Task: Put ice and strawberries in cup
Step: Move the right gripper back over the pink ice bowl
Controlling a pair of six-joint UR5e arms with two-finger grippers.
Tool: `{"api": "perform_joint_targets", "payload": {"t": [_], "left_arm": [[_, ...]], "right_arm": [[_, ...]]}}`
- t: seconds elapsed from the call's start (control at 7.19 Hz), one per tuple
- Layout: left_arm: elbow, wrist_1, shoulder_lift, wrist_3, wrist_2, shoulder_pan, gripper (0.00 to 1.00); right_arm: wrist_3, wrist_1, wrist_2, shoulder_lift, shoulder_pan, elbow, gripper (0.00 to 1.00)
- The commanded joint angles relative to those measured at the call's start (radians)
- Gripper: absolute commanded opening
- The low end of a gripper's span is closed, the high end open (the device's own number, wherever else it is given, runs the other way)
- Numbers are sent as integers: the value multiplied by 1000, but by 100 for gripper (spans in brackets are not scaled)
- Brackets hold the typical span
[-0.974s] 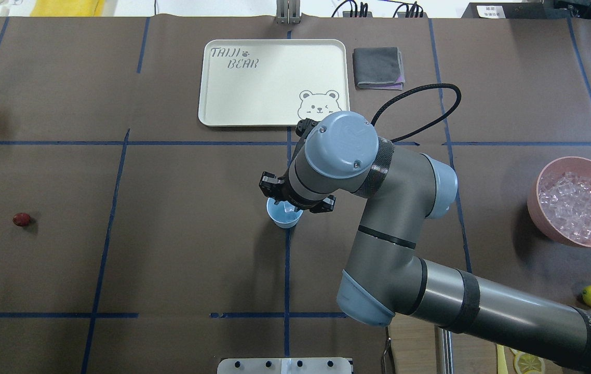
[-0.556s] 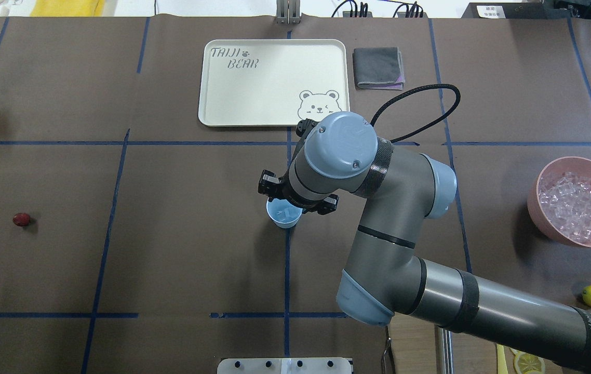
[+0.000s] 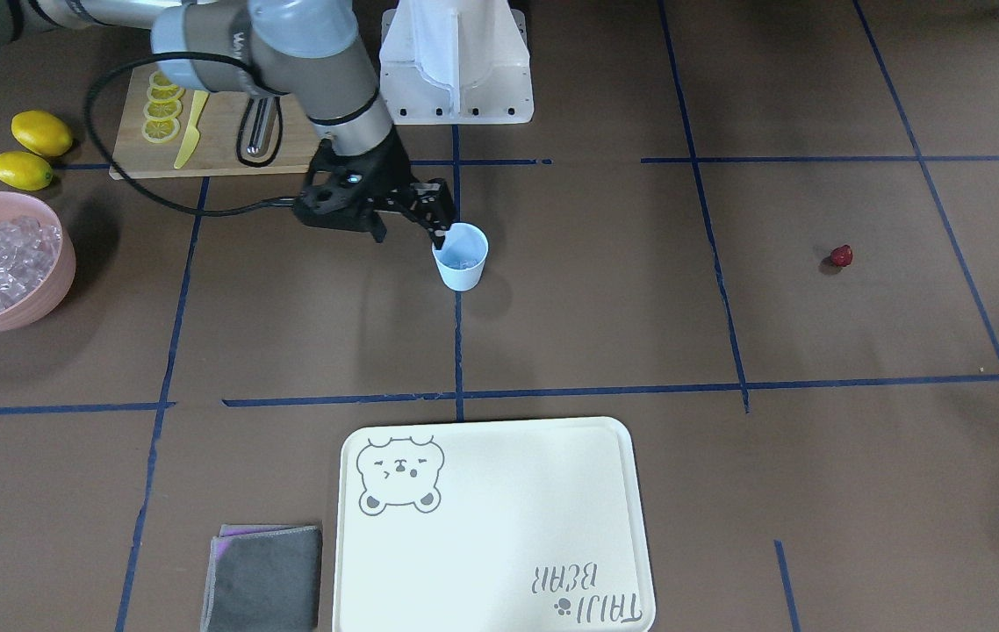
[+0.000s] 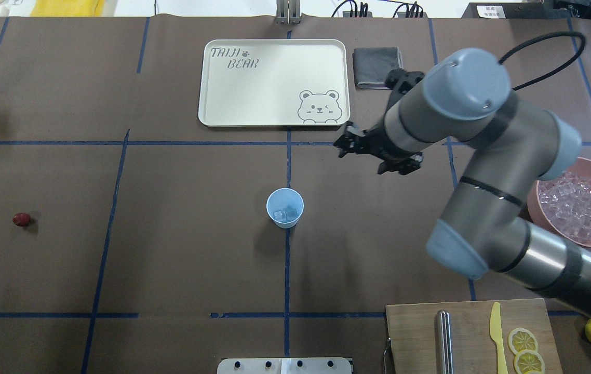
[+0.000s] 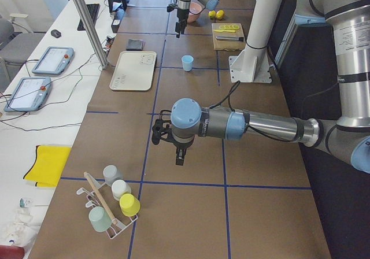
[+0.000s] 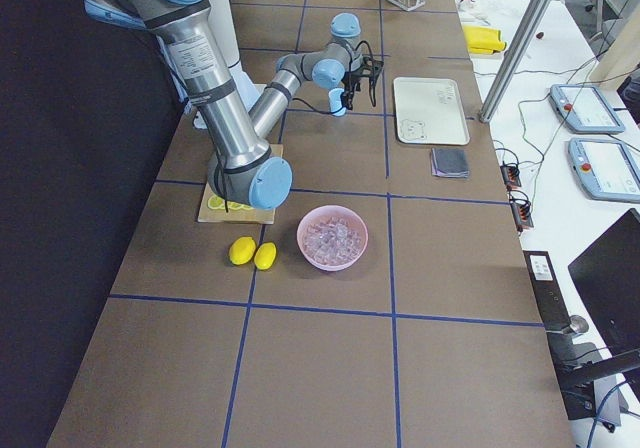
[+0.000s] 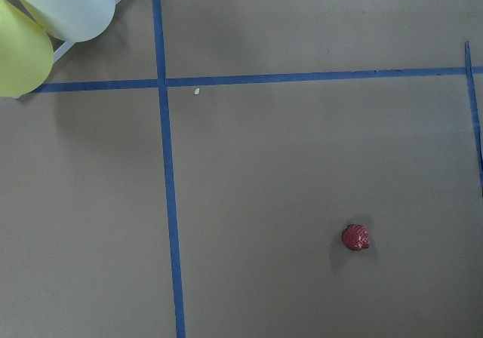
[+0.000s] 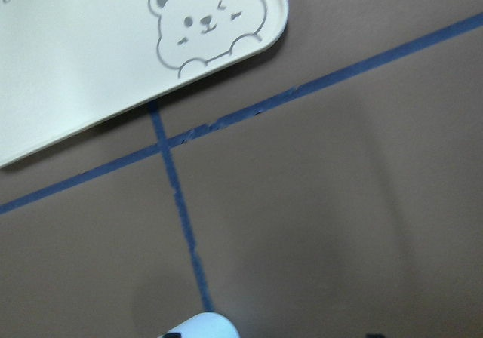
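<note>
The light blue cup (image 4: pixel 285 208) stands at the table's middle with a few ice cubes (image 4: pixel 285 213) in it. It also shows in the front view (image 3: pixel 461 255) and at the bottom edge of the right wrist view (image 8: pixel 200 327). My right gripper (image 4: pixel 373 156) is open and empty. In the overhead view it is off to the cup's far right; in the front view it (image 3: pixel 407 233) is at the cup's rim. The strawberry (image 4: pixel 22 219) lies alone far left, and below my left wrist camera (image 7: pixel 355 237). My left gripper (image 5: pixel 178 155) points down; I cannot tell its state.
The pink bowl (image 4: pixel 586 160) of ice (image 4: pixel 576 205) stands at the right. A bear tray (image 4: pixel 274 83) and grey cloth (image 4: pixel 377 67) lie at the back. A cutting board (image 4: pixel 461 332) with lemon slices and a knife, two lemons (image 3: pixel 41 132) and a cup rack (image 5: pixel 113 207) are nearby.
In the overhead view my right gripper has left the cup and moved away to the right and back. The cup now shows uncovered with ice in it.
</note>
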Motion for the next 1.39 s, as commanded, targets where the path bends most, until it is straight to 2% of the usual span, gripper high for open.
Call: {"api": "perform_joint_targets", "payload": {"t": [0.0, 0.28, 0.7, 0.83, 1.25], "left_arm": [[-14, 1, 6, -3, -1, 0, 100], [-18, -2, 6, -24, -1, 0, 100], [-18, -2, 6, -26, 1, 0, 100], [-18, -3, 6, -26, -1, 2, 100], [-18, -3, 6, -29, -1, 2, 100]], "right_arm": [[-277, 2, 65, -207, 164, 65, 85], [-621, 5, 63, -356, 264, 60, 85], [-861, 12, 55, -494, 297, 42, 86], [-891, 14, 55, -525, 301, 45, 87], [-893, 136, 63, -590, 300, 2, 85]]}}
